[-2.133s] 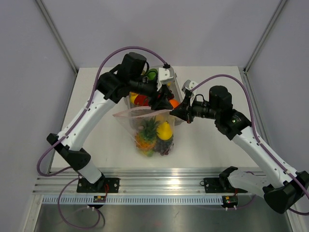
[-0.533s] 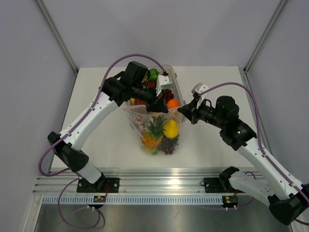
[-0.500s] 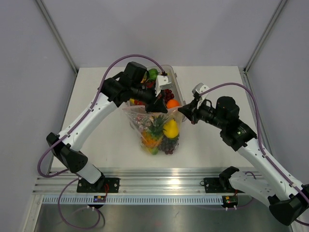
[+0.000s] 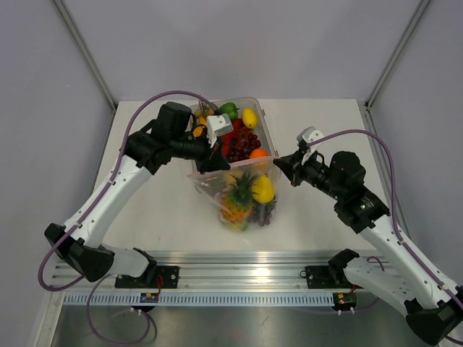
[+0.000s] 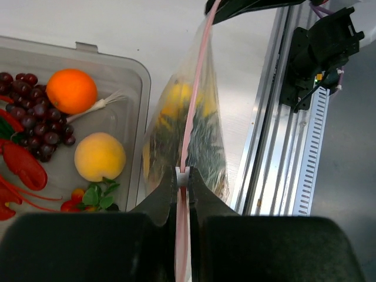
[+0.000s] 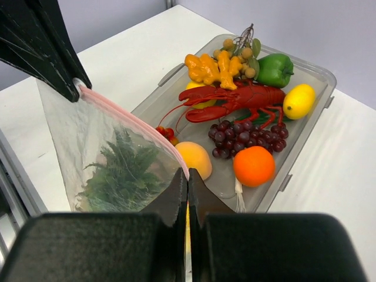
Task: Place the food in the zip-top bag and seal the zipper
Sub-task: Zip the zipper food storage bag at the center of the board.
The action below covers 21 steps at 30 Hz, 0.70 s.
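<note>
Zip-top bag (image 4: 242, 196) is loaded with food (image 4: 262, 189) — my left fingers (image 5: 161, 205) clamp partway along and my right fingers (image 6: 170, 197) clamp 1 end of its zipper (image 5: 194, 111), which I judge nearly sealed.

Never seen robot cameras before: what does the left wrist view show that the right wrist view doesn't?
Only the left wrist view: the slotted strip beside the metal rail. Only the right wrist view: the green pepper and lemon. Both: the zip-top bag, its zipper pinched by the left tool and right tool, the orange and grapes.
</note>
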### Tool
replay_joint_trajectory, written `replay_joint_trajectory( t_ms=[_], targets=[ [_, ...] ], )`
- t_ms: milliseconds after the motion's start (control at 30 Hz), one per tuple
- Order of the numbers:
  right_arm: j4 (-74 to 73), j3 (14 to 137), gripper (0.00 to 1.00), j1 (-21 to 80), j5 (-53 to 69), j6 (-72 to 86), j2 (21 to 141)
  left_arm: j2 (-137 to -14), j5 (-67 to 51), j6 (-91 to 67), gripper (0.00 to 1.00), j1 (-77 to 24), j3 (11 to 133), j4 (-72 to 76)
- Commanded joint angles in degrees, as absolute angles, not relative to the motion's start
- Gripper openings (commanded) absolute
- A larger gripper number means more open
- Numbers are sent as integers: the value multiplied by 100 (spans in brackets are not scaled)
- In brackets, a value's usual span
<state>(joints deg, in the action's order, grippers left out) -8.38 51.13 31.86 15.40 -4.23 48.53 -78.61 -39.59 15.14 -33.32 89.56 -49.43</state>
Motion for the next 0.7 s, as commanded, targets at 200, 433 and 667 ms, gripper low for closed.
replay_joint_trajectory(
  t_ms=[200,433,667],
  targets=[
    [-527,5019,0,3067,791,-518,4421,-6926,-3815,1160,0,-2523,7999,-4500],
    [-580,4843,0,3041,589,-554,4263,-6680,-3700,1055,0,-2004,7708,-4500],
    [-668,4790,0,2971,545,-598,4175,-6741,-3875,949,0,-1626,7524,-4281]
  ],
)
